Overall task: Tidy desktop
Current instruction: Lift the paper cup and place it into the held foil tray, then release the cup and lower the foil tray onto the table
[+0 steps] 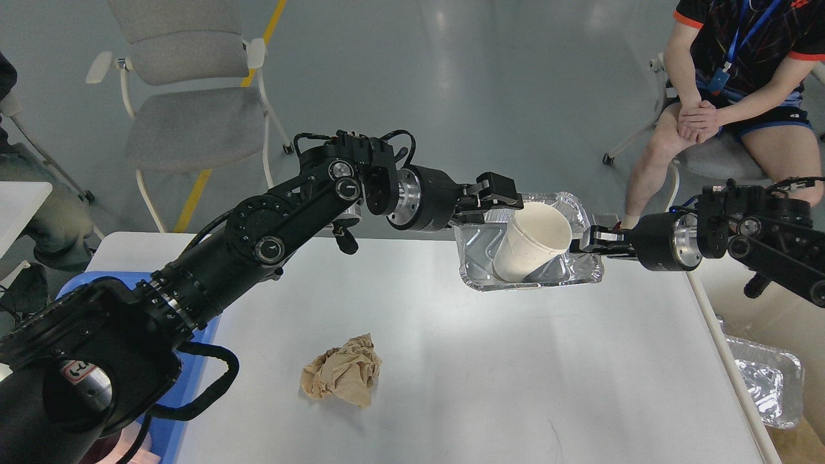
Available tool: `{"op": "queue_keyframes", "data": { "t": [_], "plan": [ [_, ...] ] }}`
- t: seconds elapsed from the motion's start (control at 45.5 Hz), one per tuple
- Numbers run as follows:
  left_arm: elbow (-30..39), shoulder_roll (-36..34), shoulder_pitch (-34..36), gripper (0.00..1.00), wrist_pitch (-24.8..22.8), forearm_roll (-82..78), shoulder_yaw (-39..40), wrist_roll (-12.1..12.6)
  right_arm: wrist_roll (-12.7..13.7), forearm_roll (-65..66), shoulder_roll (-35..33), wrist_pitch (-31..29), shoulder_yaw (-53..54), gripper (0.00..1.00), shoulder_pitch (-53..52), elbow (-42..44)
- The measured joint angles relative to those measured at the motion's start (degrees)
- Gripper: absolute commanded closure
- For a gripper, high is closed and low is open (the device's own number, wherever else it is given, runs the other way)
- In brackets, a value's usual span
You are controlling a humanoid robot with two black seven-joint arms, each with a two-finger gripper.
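Note:
The white desktop [490, 374] fills the lower view. My right gripper [590, 243] is shut on the right rim of a foil tray [480, 261] and holds it above the desktop's far right part. A white paper cup [538, 241] stands tilted inside the foil tray, mouth up. My left gripper [501, 195] is at the tray's far left rim, right beside the cup's rim, its fingers apart with nothing between them. A crumpled brown paper ball [341, 377] lies on the desktop near the front.
A blue tray [201, 361] at the desktop's left edge is mostly hidden by my left arm. Another foil tray [767, 380] lies below the right edge. A grey chair [187, 122] stands behind the table, a seated person [735, 96] at back right.

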State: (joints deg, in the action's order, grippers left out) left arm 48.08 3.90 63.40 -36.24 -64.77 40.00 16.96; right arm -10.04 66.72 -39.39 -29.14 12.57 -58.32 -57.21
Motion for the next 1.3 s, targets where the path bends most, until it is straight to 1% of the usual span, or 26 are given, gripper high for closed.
{"op": "queue_keyframes", "data": {
  "t": [0.044, 0.242, 0.307, 0.395, 0.505, 0.593, 0.725, 0.922, 1.01, 1.076, 1.208, 1.296],
  "plan": [
    [0.0, 0.0, 0.0, 0.13, 0.0, 0.1, 0.0, 0.0, 0.0, 0.0, 0.0, 0.0, 0.0, 1.00, 0.0, 0.0],
    [1.2, -1.7, 2.1, 0.12, -0.5, 0.4, 0.0, -0.2, -0.1, 0.0, -0.1, 0.0, 0.0, 1.00, 0.1, 0.0],
    [2.5, -3.8, 3.8, 0.12, -1.0, 0.5, 0.1, -0.3, -0.1, 0.0, -0.1, 0.1, 0.0, 1.00, 0.2, 0.0],
    [5.8, -8.0, 5.5, 0.12, -1.8, 0.6, 0.1, -0.5, -0.1, -0.1, -0.2, 0.1, 0.0, 1.00, 0.3, 0.0],
    [12.5, -15.2, 6.2, 0.12, -2.6, 0.7, 0.1, -0.8, -0.1, -0.2, 0.0, 0.1, 0.0, 1.00, 0.4, 0.0],
    [18.8, -21.7, 5.2, 0.13, -2.7, 0.7, -0.9, -1.0, 0.0, -0.2, 0.3, 0.2, 0.0, 1.00, 0.7, 0.1],
    [28.3, -32.7, 1.0, 0.13, -2.0, 0.7, -2.9, -1.2, 0.0, -0.2, 1.1, 0.4, -0.1, 1.00, 1.2, 0.1],
    [41.2, -50.4, -7.2, 0.12, -1.4, 2.7, -2.2, -1.7, 0.0, -0.2, 1.3, 0.6, -0.1, 1.00, 1.6, 0.2],
    [44.6, -58.3, -9.9, 0.12, -0.9, 5.4, -2.0, -2.6, 0.1, -0.2, 1.4, 0.9, -0.1, 1.00, 1.8, 0.3],
    [45.6, -63.5, -11.4, 0.12, -0.7, 7.1, -1.9, -3.6, 0.3, -0.2, 1.8, 1.1, -0.1, 1.00, 2.1, 0.4],
    [46.0, -71.1, -13.3, 0.12, -0.5, 9.7, -1.8, -5.6, 0.7, -0.1, 3.7, 1.8, -0.1, 1.00, 2.6, 0.6],
    [46.1, -74.2, -14.4, 0.12, -0.5, 10.9, -1.8, -6.1, 0.8, -0.1, 4.3, 1.9, -0.1, 1.00, 2.6, 0.6]
  ]
}}
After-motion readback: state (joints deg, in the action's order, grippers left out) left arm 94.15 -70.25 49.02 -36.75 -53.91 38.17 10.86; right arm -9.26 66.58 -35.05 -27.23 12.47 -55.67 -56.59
